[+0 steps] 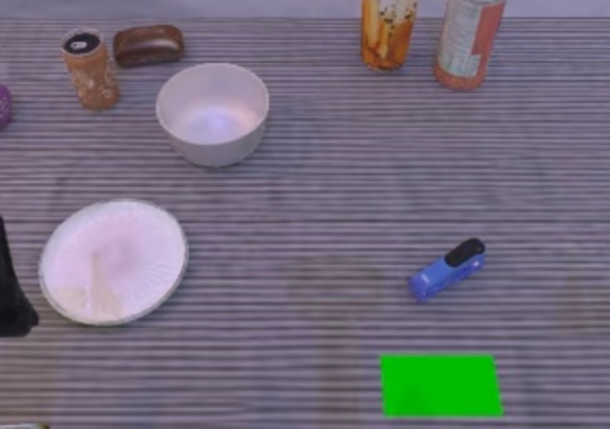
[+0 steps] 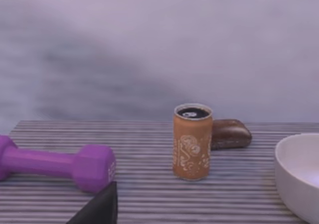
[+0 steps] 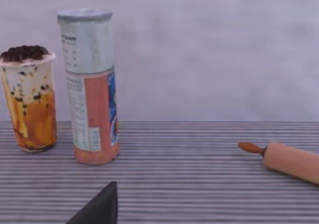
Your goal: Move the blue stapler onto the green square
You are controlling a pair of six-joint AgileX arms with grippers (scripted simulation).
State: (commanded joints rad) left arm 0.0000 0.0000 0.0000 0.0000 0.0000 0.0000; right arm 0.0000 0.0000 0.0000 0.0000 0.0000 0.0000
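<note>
The blue stapler (image 1: 447, 269) lies on the striped table right of centre, slanted, with its black tip pointing up and to the right. The green square (image 1: 440, 385) lies flat near the front edge, a short way below the stapler and apart from it. My left arm (image 1: 11, 291) sits at the table's far left edge, far from both. A dark part of my left gripper (image 2: 99, 209) shows in the left wrist view. Only a dark part of my right gripper (image 3: 99, 209) shows in the right wrist view; that arm is outside the top view. Nothing is held.
A white bowl (image 1: 212, 112) and a paper plate (image 1: 112, 260) stand on the left. At the back are a brown can (image 1: 89, 67), a brown loaf (image 1: 148, 44), a drink cup (image 1: 389, 19) and a chips tube (image 1: 470, 29). Off to the sides lie a purple dumbbell (image 2: 55, 164) and a rolling pin (image 3: 289, 162).
</note>
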